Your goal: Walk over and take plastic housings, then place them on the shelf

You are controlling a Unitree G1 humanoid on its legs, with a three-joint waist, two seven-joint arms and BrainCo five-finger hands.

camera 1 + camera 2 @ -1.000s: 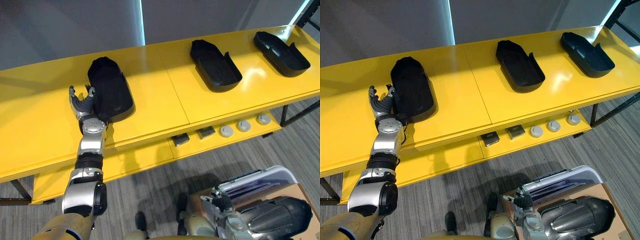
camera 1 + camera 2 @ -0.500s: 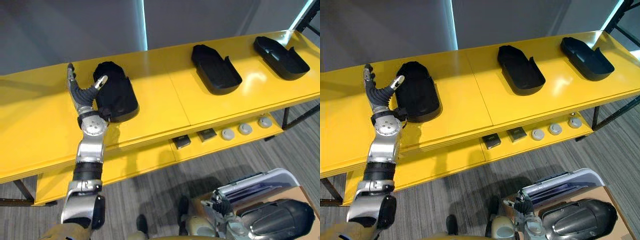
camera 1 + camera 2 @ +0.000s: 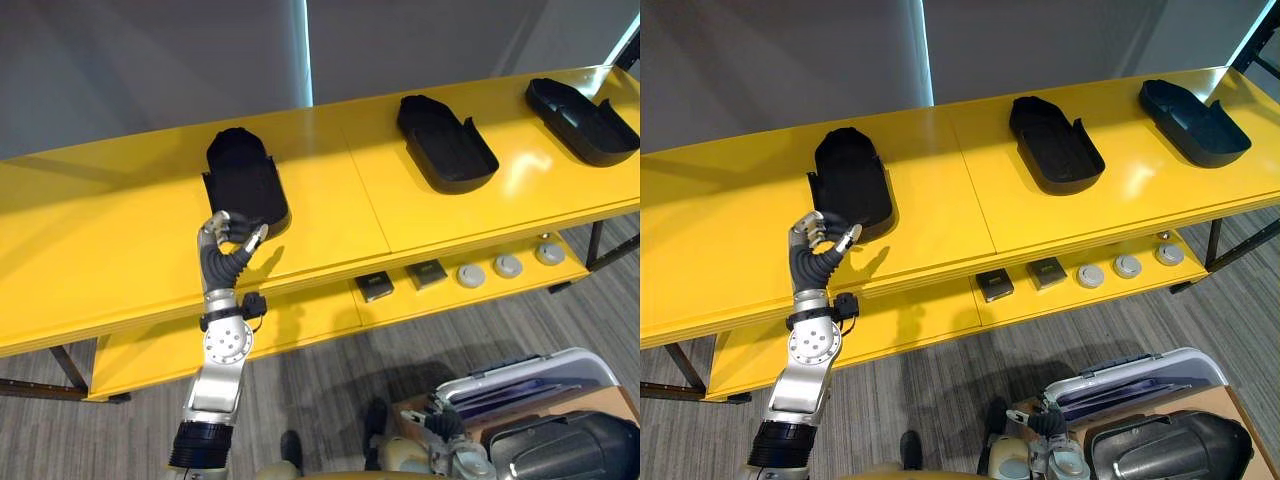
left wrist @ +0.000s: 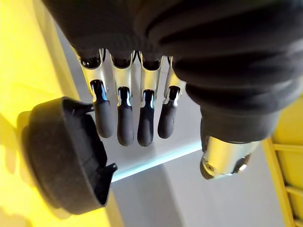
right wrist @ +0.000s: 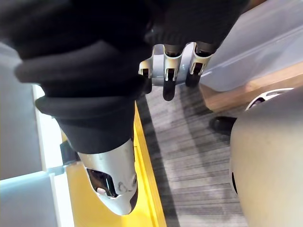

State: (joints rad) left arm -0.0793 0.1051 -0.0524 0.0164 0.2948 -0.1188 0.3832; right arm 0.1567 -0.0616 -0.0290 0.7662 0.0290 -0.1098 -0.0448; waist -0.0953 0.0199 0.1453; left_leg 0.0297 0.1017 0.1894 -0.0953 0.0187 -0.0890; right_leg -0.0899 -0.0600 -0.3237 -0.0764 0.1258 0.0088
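1. While hovering above the yellow shelf (image 3: 100, 250), left hand (image 3: 228, 243) is gripping nothing, fingers relaxed.
2. Nearest plastic housing (image 3: 246, 182) is lying flat on the shelf just beside it (likely already placed, hence empty hand).
3. Meanwhile right hand (image 5: 169, 71) is hanging low; open or closed, cannot tell.

- Left hand (image 3: 226, 250) raised over the near edge of the yellow desk (image 3: 120, 240), fingers (image 3: 222, 224) loosely bent, empty, just short of a black housing (image 3: 245, 180).
- Second housing (image 3: 447, 145) and third housing (image 3: 585, 107) farther right, well apart.
- Small parts (image 3: 471, 274) on the lower shelf (image 3: 310, 315).
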